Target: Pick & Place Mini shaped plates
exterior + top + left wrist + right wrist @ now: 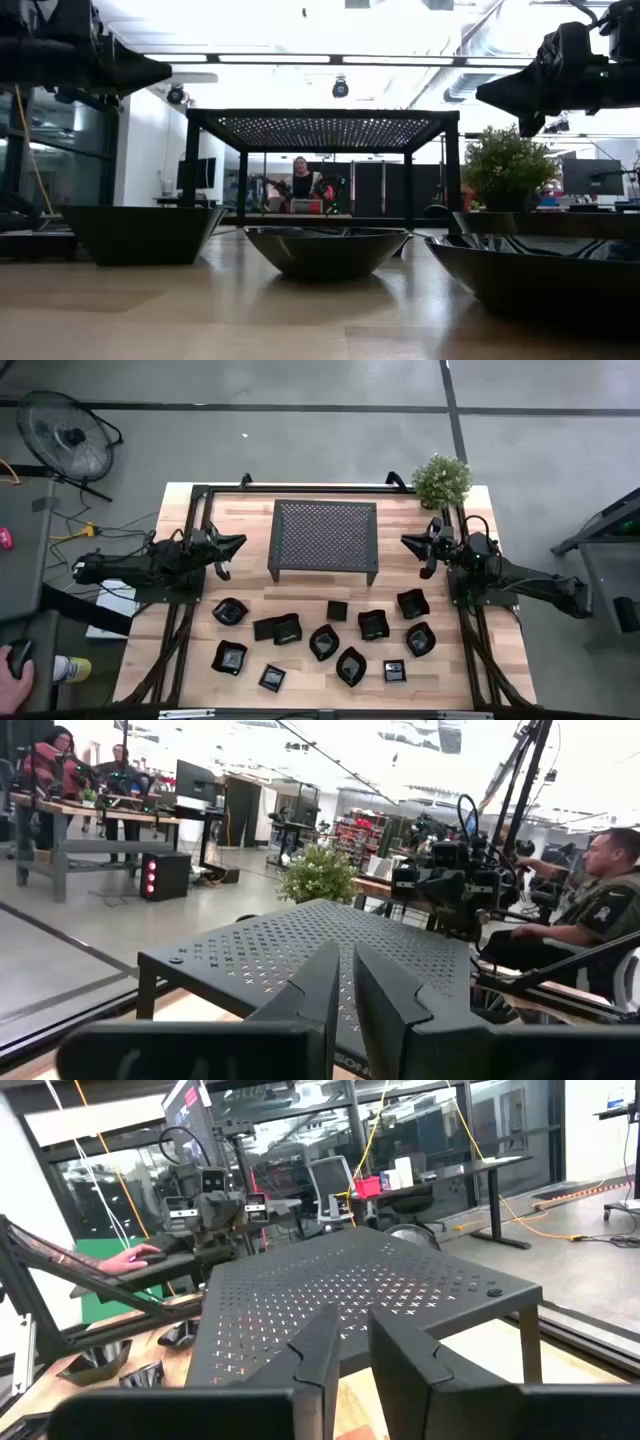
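Observation:
Several small glossy black plates sit flat on their bases across the near half of the wooden table, square, leaf and teardrop shaped. In the low view three of them stand close in front. My left gripper hovers, shut, at the left end of the black mesh rack, pointing toward it. My right gripper hovers, slightly open, at the rack's right end, facing the left one. Both hang above the table, higher than the rack's top. Each wrist view looks over the rack at the opposite arm.
The mesh rack stands on its legs at the table's far middle. A potted plant sits at the far right corner. A person's hand shows off the table's near left. Bare wood lies between the rack and the plates.

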